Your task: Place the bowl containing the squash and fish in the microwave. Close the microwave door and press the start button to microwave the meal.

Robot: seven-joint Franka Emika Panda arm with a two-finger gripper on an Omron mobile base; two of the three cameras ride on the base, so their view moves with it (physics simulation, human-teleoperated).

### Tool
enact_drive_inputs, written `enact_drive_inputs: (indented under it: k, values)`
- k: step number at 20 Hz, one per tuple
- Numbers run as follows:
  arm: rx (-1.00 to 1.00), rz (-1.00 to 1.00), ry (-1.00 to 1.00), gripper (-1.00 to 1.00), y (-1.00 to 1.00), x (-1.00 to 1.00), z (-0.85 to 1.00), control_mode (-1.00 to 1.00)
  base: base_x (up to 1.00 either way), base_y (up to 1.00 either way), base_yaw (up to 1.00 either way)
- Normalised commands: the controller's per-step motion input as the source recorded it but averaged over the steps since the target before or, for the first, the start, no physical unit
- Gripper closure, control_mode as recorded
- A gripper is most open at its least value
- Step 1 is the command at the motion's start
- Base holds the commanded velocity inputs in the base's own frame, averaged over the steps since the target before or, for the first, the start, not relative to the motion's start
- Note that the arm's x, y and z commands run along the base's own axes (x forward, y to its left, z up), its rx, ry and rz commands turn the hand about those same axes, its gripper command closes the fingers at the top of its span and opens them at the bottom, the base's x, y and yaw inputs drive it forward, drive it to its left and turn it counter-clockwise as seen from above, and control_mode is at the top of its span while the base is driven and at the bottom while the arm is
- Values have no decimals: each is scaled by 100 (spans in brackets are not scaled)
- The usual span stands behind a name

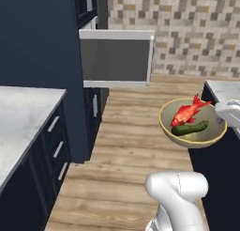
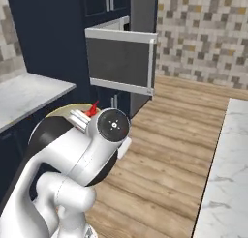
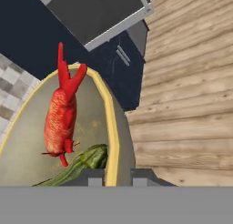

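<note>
1. The bowl (image 1: 193, 122) hangs in the air above the wood floor (image 1: 126, 145), well apart from the door (image 1: 116, 60), which stands swung open out of the dark cabinet wall.
2. The fish (image 1: 187, 112) lies in the bowl with its forked tail toward the far rim; the squash (image 1: 190, 127) lies just beside it on the near side, and the two seem to touch.
3. In the hand view the gripper (image 3: 117, 176) sits at the bowl's yellow rim (image 3: 110, 127), one finger (image 3: 93, 176) inside the bowl by the squash (image 3: 82, 166) and the other outside, so the fingers pinch the rim between them.
4. The fish (image 3: 60, 120) stretches away from the fingers in that view, tail pointing toward the door (image 3: 98, 13).
5. In the right base view the arm's white and dark joints cover most of the bowl; a sliver of its rim (image 2: 63, 109) and the red tail (image 2: 92, 109) peek out above them.
6. The door (image 2: 121, 62) shows its dark glass and a vertical silver handle (image 2: 151, 63) at its right edge.
7. A pale marble counter (image 1: 21, 117) lies to the left.
</note>
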Motion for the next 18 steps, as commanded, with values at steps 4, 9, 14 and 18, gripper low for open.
enact_drive_inputs:
  k: [4,9,14,18]
  values:
    - [0,0,0,100,0,0,0,100,55,-38,-44]
    - [0,0,0,100,0,0,0,100,52,-8,-48]
    - [0,0,0,100,0,0,0,100,57,18,-42]
    - [0,0,0,100,0,0,0,100,68,25,-32]
